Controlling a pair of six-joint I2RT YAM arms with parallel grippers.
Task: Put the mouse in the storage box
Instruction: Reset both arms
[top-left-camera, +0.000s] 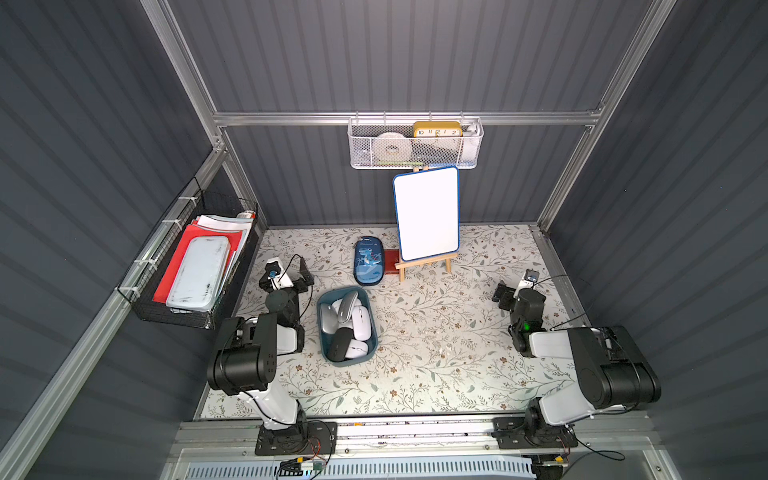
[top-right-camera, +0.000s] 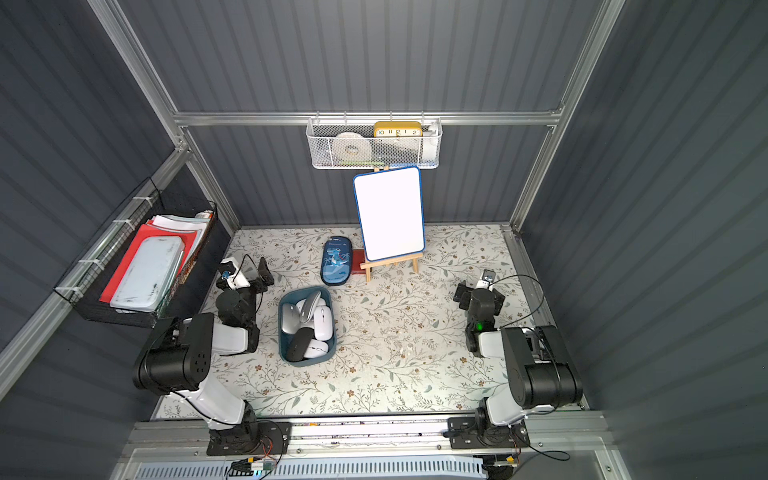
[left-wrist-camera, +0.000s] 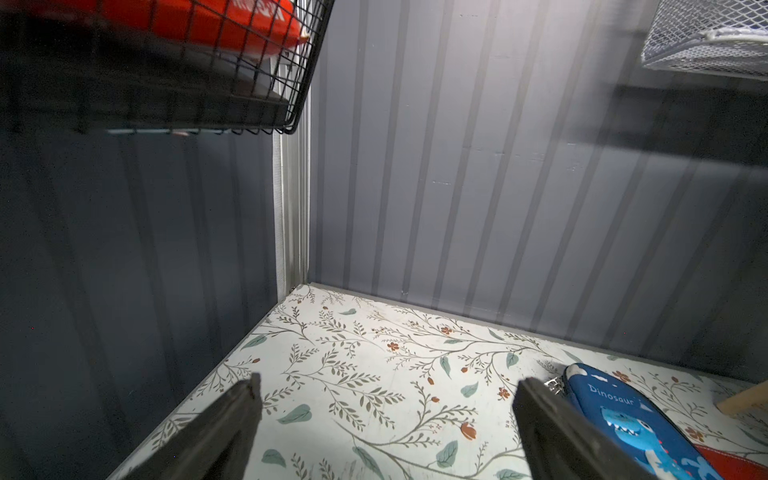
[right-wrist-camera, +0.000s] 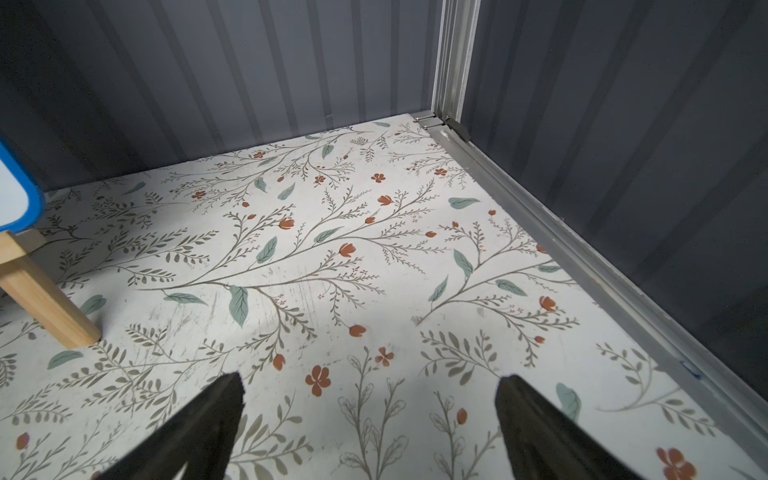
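On the table (top-left-camera: 436, 332), the storage box (top-left-camera: 320, 332) is set left of centre, and several mice (top-left-camera: 359, 324) are piled in it. Just behind the box a pencil case (top-left-camera: 368, 262) is laid. Just right of it a flat item (top-left-camera: 390, 262) is tucked beside an easel (top-left-camera: 424, 266), on which a whiteboard (top-left-camera: 426, 214) is propped. Above the whiteboard a basket (top-left-camera: 361, 153) is hung on the back wall, with a clock (top-left-camera: 437, 129) and a roll of tape (top-left-camera: 388, 146) kept in it. A second basket (top-left-camera: 174, 313) is hung on the left wall, with papers (top-left-camera: 222, 222) stacked in it. The left arm (top-left-camera: 266, 345) is placed just left of the box. The right arm (top-left-camera: 582, 353) is placed well apart from it, at the table's right edge.
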